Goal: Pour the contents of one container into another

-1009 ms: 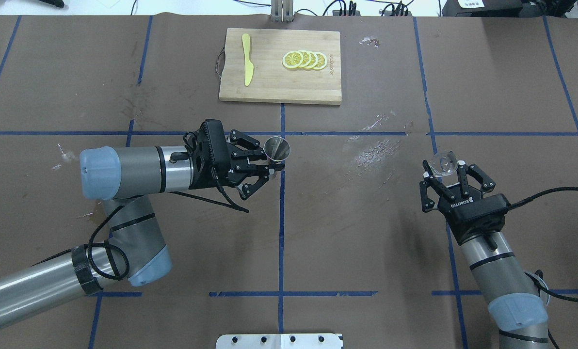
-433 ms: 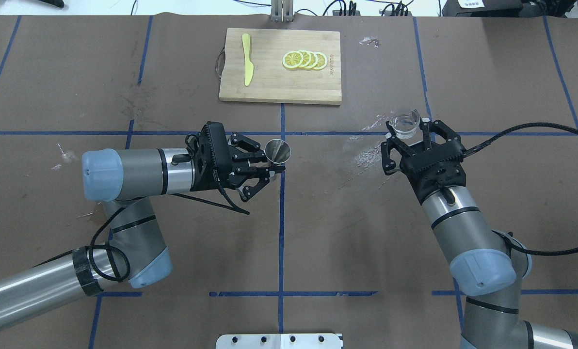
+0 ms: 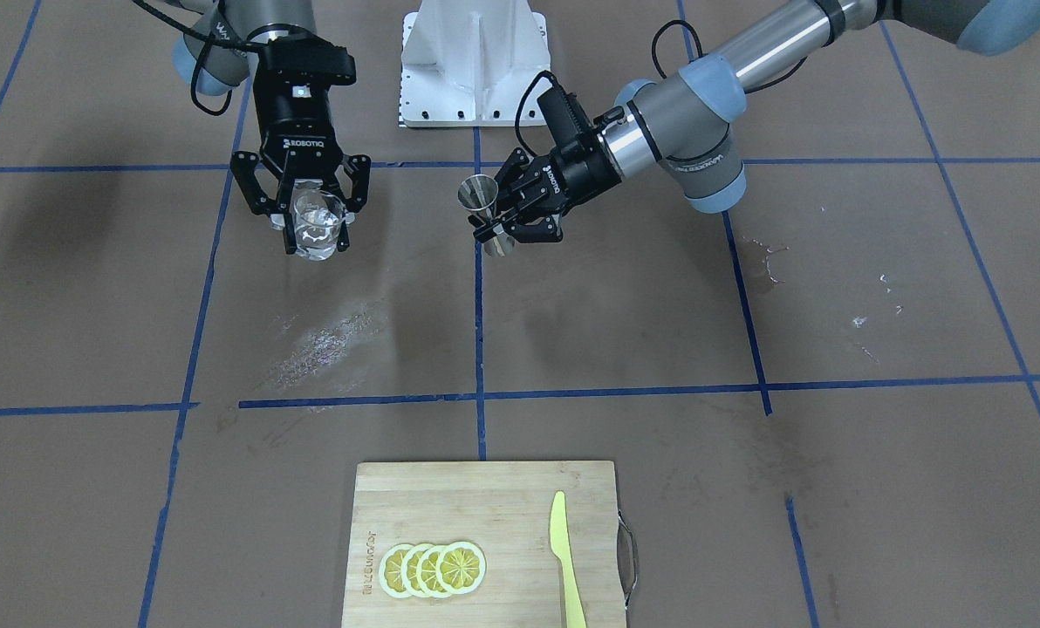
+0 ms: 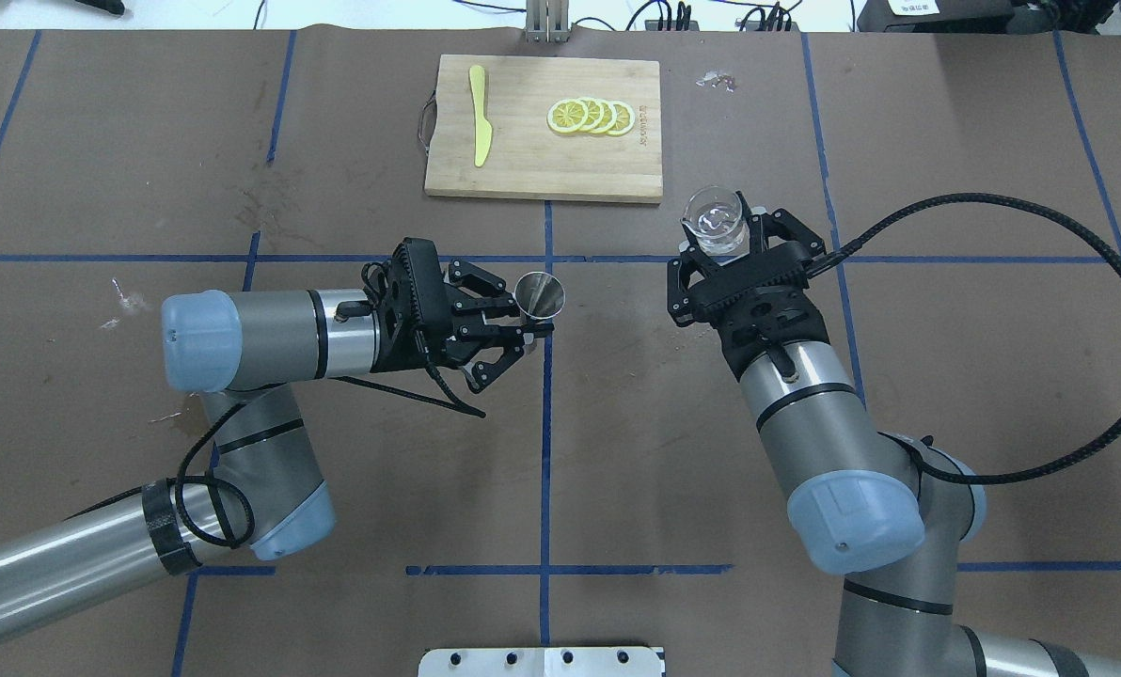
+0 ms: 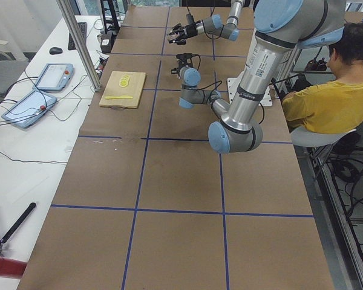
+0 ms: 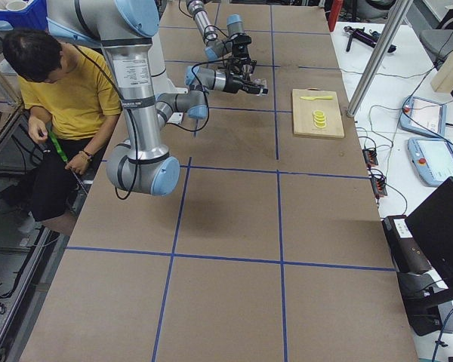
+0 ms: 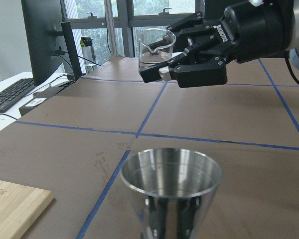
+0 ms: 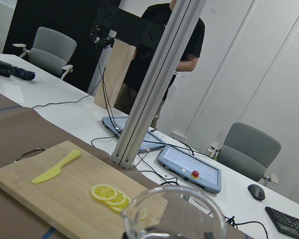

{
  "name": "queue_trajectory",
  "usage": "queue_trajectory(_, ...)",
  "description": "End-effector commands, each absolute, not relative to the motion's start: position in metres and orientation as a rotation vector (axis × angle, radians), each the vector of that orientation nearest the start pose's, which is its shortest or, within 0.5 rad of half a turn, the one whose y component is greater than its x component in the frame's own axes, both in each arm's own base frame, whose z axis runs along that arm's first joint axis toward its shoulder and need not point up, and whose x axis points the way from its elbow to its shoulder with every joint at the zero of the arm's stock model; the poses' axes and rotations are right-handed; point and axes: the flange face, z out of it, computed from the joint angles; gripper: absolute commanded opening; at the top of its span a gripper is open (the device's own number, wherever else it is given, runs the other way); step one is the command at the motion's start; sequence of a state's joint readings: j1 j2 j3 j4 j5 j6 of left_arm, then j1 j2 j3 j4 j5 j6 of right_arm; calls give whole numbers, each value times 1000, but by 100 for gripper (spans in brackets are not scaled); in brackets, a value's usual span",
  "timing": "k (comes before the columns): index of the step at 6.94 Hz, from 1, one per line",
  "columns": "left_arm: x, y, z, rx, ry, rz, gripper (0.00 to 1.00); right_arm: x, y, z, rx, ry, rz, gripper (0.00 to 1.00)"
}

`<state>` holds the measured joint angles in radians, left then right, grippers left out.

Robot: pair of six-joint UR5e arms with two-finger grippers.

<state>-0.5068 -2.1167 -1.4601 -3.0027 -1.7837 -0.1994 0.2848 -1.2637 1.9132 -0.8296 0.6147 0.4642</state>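
The clear glass beaker (image 4: 716, 221) holds a little liquid and sits upright, lifted off the table, with my right gripper (image 4: 720, 248) shut on it. The front view shows the beaker (image 3: 318, 222) between the right gripper's fingers (image 3: 286, 235). The steel jigger (image 4: 539, 293) stands upright in the air at the table's middle, with my left gripper (image 4: 534, 325) shut on its waist. The beaker is to the right of the jigger and apart from it. In the left wrist view the jigger's open cup (image 7: 172, 191) is close below and the beaker (image 7: 156, 46) is beyond it.
A wooden cutting board (image 4: 544, 174) lies at the far middle with lemon slices (image 4: 591, 117) and a yellow knife (image 4: 479, 115). A pale smear (image 4: 730, 287) marks the brown paper between the arms. A seated person (image 5: 333, 90) is beside the robot's base.
My right arm has carried the beaker left and farther from the robot, from the right side toward the jigger. The left arm and jigger have barely moved.
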Motion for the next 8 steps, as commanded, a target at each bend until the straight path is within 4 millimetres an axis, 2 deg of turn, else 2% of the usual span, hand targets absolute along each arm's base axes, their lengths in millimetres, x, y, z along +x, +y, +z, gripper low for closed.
queue_trajectory(1,508,-410,236,1452,1255,791,0,-443,-324,220,1358,-440,-93,0)
queue_trajectory(2,508,-411,236,1453,1253,790,0,-447,-315,210,1347,-425,-123,0)
queue_trajectory(3,508,-410,235,1454,1254,789,0,-461,-309,190,1344,-435,-136,0)
queue_trajectory(5,509,-410,235,1455,1253,786,0,-474,-306,164,1331,-403,-167,0)
queue_trajectory(8,510,-409,235,1454,1254,787,0,-483,-305,151,1309,-345,-217,0)
